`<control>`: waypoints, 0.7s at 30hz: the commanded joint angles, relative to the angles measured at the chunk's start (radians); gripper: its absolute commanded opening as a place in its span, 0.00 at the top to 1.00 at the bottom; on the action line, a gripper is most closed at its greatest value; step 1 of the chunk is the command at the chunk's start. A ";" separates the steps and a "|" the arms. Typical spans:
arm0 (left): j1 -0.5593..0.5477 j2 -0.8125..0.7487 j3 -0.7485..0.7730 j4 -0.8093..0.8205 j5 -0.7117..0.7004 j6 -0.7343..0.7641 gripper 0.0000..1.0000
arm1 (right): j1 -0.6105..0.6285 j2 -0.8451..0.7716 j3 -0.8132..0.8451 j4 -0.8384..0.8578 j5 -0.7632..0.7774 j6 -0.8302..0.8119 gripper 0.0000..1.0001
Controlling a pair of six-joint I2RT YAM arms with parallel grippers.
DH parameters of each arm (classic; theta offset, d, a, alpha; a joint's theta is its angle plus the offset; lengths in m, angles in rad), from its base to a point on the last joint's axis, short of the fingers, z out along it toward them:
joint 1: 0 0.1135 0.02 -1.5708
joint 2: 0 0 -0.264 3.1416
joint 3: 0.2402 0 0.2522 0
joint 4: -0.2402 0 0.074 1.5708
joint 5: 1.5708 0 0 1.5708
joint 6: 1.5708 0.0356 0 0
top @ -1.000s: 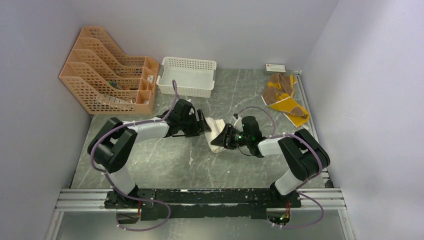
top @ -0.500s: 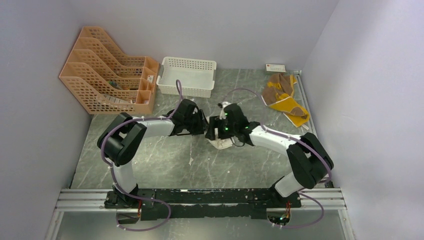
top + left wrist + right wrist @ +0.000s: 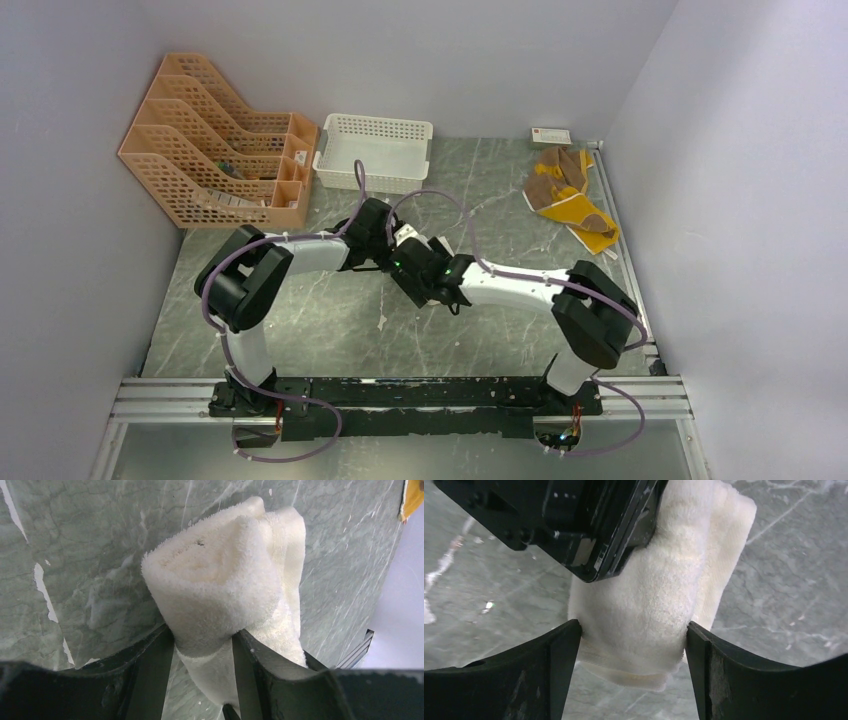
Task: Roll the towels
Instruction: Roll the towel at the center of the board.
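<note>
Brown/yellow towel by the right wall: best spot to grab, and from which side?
The brown-and-yellow towel lies crumpled flat, a yellow corner jutting out at its near end; the wall crowds its right edge. Probably pinch that corner from above, approaching from the near-left.

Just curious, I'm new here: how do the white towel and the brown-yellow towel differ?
The white towel is rolled up; the brown-yellow towel lies loose, unrolled. The white towel is clamped in the left gripper; the brown-yellow towel lies untouched at the far right. Both are small cloths.
</note>
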 commanded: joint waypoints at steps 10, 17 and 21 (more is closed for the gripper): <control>-0.007 0.014 0.025 -0.036 0.012 0.033 0.44 | 0.049 0.065 0.107 -0.023 0.147 -0.109 0.20; -0.005 0.006 0.025 -0.060 0.003 0.033 0.44 | 0.049 0.098 0.133 -0.021 0.006 0.030 0.16; -0.004 0.011 0.026 -0.064 0.009 0.028 0.44 | 0.048 0.126 0.148 -0.038 -0.026 0.095 0.16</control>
